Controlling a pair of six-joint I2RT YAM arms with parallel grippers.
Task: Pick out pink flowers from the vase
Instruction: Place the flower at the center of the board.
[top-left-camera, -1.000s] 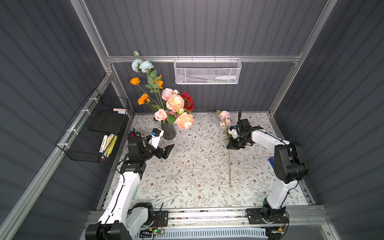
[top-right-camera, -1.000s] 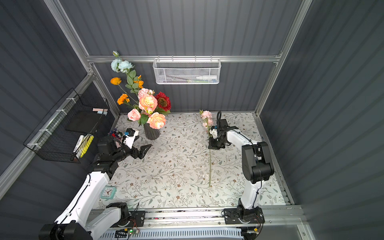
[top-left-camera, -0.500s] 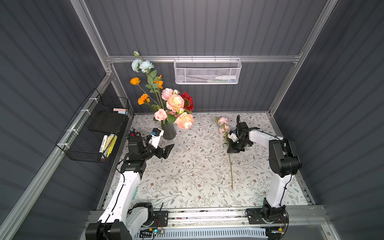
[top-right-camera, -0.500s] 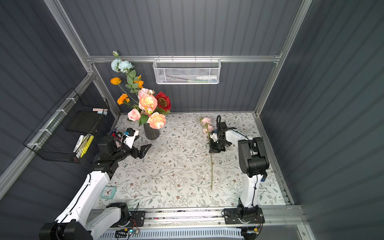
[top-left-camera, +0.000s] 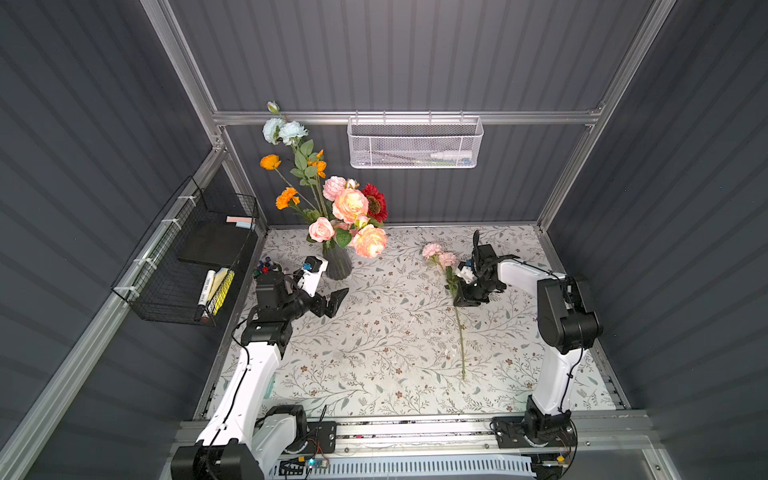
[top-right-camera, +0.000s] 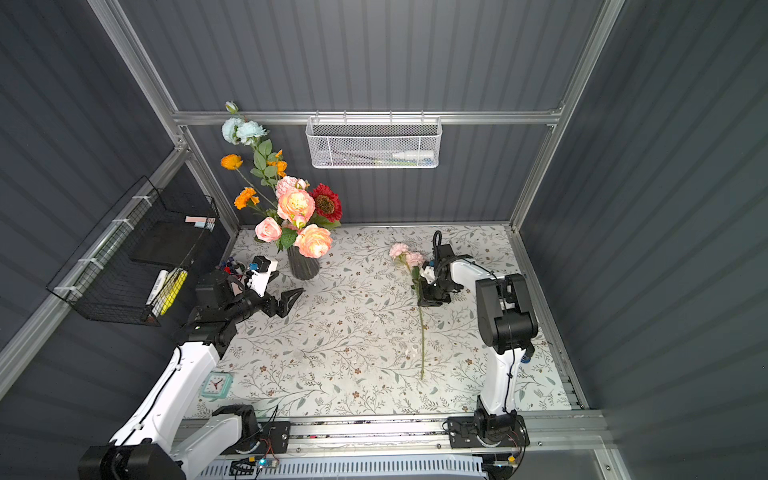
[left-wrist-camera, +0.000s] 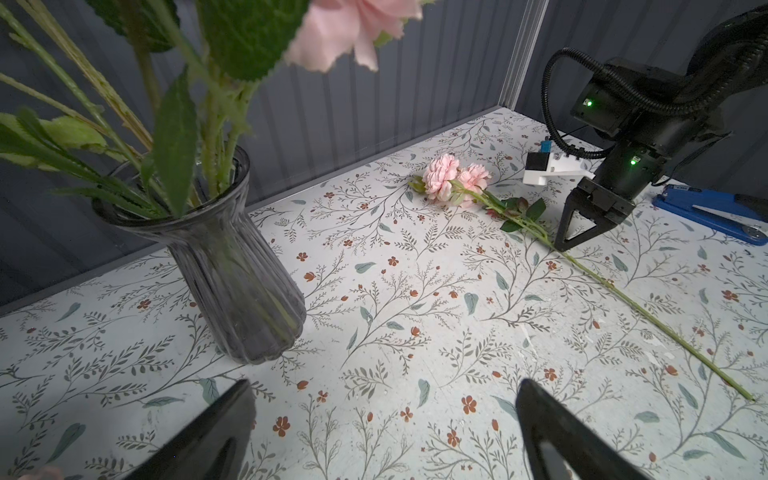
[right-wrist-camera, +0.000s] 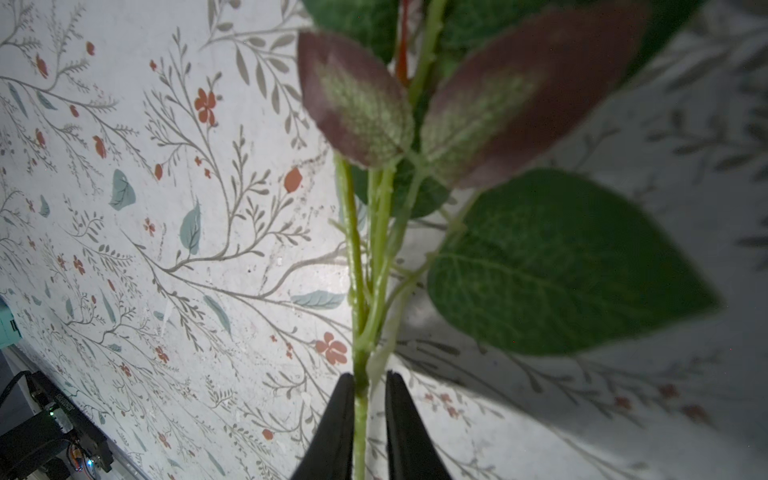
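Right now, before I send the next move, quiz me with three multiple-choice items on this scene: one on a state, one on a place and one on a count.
1. The left gripper is: A open and empty; B shut and empty; C shut on a flower.
2. The loose pink stem lies: A beside the left gripper; B on the table mat, at the right gripper; C off the mat.
3. The blooms on that stem number: A one; B three; C two.

Answers:
1. A, since its fingers stand wide apart with only the mat between them.
2. B, since the stem lies flat on the mat and passes between the right gripper's fingers.
3. C, since the left wrist view shows two pink heads side by side.
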